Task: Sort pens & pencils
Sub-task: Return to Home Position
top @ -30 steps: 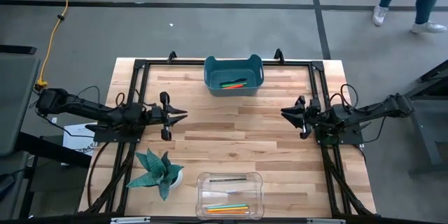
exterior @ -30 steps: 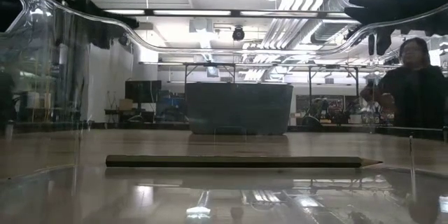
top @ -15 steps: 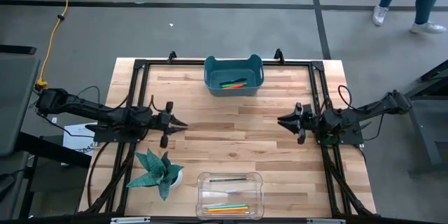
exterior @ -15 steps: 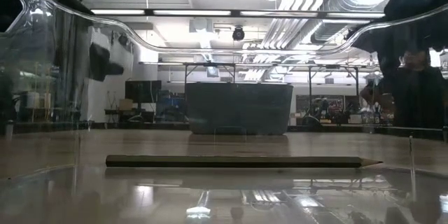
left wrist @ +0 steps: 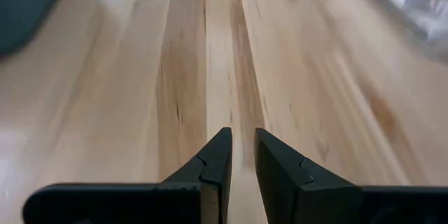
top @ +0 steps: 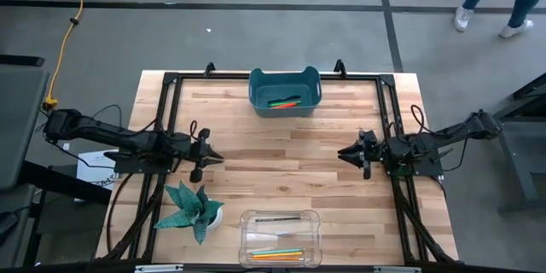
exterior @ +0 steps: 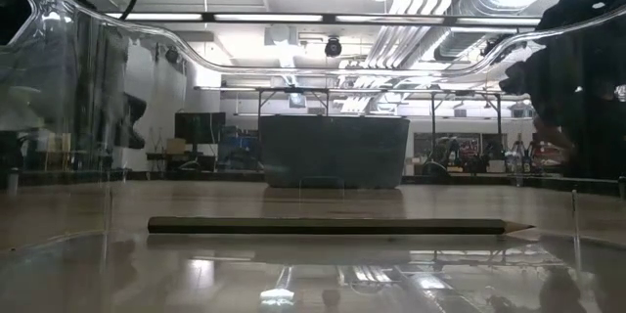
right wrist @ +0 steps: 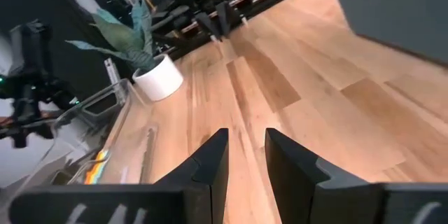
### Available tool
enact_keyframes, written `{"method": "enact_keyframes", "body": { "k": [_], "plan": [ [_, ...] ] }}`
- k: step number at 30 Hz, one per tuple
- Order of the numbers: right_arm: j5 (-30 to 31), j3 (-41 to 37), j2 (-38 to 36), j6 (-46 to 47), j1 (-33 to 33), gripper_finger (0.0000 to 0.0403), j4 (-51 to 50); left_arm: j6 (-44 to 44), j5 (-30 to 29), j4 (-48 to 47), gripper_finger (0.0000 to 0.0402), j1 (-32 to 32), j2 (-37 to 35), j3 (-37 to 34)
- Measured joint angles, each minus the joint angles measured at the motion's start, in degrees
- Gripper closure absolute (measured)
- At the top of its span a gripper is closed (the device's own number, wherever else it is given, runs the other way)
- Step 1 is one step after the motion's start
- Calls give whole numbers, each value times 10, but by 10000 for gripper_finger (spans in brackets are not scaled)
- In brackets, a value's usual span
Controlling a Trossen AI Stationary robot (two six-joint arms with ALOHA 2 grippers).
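Observation:
The green and red pens (top: pixel 284 101) lie in the teal bin (top: pixel 285 90) at the table's far edge. The pencils lie in the clear tray (top: pixel 280 237) at the near edge: a dark one (top: pixel 278 218) (exterior: pixel 337 225) flat on the tray floor, and orange, yellow and teal ones (top: pixel 277 253) nearer the edge. My left gripper (top: pixel 220 155) (left wrist: pixel 242 147) is low over the table's left middle, shut and empty. My right gripper (top: pixel 341 152) (right wrist: pixel 246 147) is low over the right middle, partly open and empty. Both point toward the table's middle.
A potted plant (top: pixel 194 207) (right wrist: pixel 140 42) stands at the near left beside the tray. Bare wood (top: pixel 281 162) lies between the two grippers. A person's legs (top: pixel 495 0) show on the floor beyond the far right corner.
Both grippers have gone down toward the table and a little toward its near edge, still pointing at each other. The pens, pencils, bin and tray have stayed where they were.

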Motion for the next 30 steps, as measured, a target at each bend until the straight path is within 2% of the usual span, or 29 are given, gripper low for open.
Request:
{"method": "enact_keyframes", "body": {
  "k": [11,14,21,26,30],
  "plan": [
    [-28,0,2,-15,0,318,-4,29,9,-174,350,0,-29,42],
    [-30,0,2,-17,0,318,-5,20,5,-192,350,0,-31,46],
    [-32,0,2,-30,0,318,-5,17,-27,-182,350,0,-31,46],
    [-32,0,2,-31,0,318,-5,26,-66,-127,350,0,-42,38],
    [-32,0,2,-29,-1,318,-5,25,-74,-90,351,0,-52,20]
  ]
}}
